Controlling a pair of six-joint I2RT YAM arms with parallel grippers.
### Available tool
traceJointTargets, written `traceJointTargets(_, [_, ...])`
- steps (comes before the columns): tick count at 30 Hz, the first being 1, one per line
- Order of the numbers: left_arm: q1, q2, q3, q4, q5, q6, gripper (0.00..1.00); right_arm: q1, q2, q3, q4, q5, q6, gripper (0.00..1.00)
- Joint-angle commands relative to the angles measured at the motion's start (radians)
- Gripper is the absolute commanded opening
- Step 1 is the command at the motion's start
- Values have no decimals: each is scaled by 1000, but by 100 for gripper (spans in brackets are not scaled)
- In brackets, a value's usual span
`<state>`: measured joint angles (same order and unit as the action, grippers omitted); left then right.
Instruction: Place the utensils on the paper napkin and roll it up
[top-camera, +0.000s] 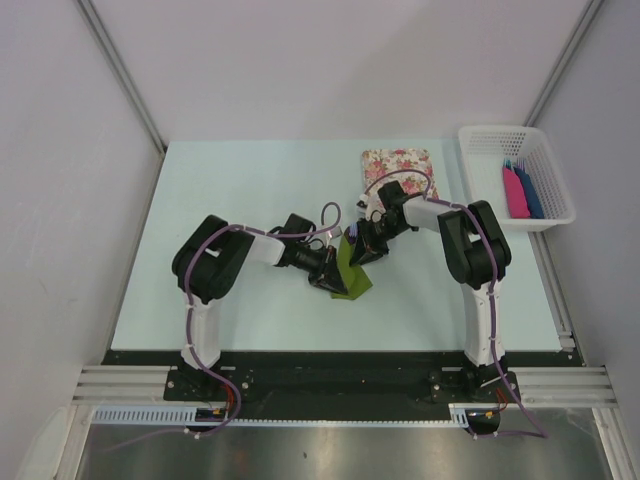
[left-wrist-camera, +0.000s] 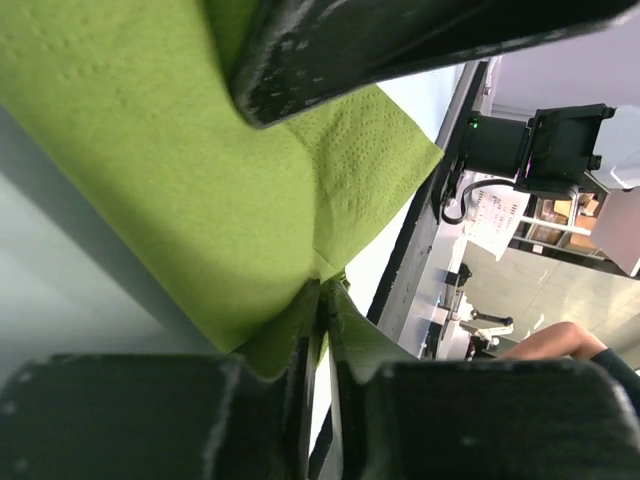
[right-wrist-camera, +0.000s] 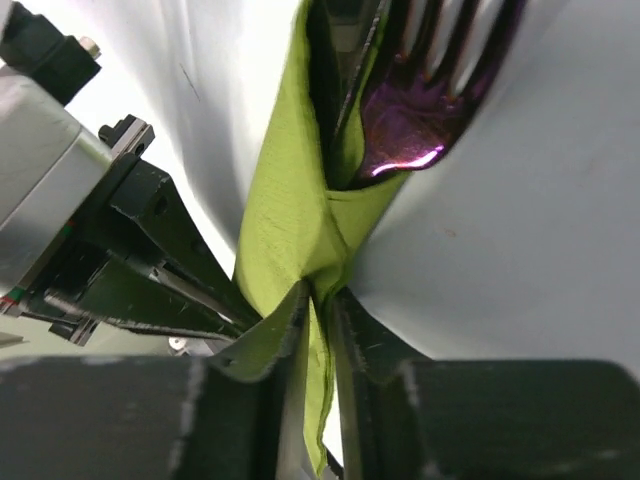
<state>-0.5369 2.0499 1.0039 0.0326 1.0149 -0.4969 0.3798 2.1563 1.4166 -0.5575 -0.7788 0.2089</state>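
The olive-green paper napkin (top-camera: 354, 278) lies folded mid-table, where both grippers meet. In the right wrist view the paper napkin (right-wrist-camera: 285, 210) wraps the utensils; a dark purple fork (right-wrist-camera: 425, 100) shows its tines out of the fold's top. My left gripper (top-camera: 336, 273) comes in from the left. In its wrist view the left gripper (left-wrist-camera: 327, 290) is shut on a napkin (left-wrist-camera: 200, 170) corner. My right gripper (top-camera: 362, 250) stands at the napkin's far side. In its wrist view the right gripper (right-wrist-camera: 318, 298) straddles the folded edge with the jaws slightly apart and a thin gap beside the paper.
A pink-and-white floral mat (top-camera: 400, 165) lies behind the grippers. A white basket (top-camera: 470, 140) at the back right holds pink (top-camera: 516, 192) and blue (top-camera: 531, 192) flat pieces. A dark part of the other arm (left-wrist-camera: 400, 50) crosses the top of the left wrist view.
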Motion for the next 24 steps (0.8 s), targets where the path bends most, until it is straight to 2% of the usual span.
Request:
traceJointTargets(1, [0, 59, -37, -45, -122, 47, 11, -24, -45, 57, -65, 42, -42, 22])
traceJointTargets(5, [0, 81, -28, -53, -130, 50, 5, -47, -98, 108, -116, 33, -55, 22])
traceJointTargets(9, [2, 87, -30, -43, -128, 49, 3, -44, -142, 117, -114, -3, -26, 22])
traceJointTargets(17, [12, 76, -37, -36, -137, 57, 3, -2, -127, -34, 31, -86, 154, 19])
traceJointTargets(24, [25, 41, -63, 55, -107, 31, 7, 4, -36, -117, 110, -51, 142, 15])
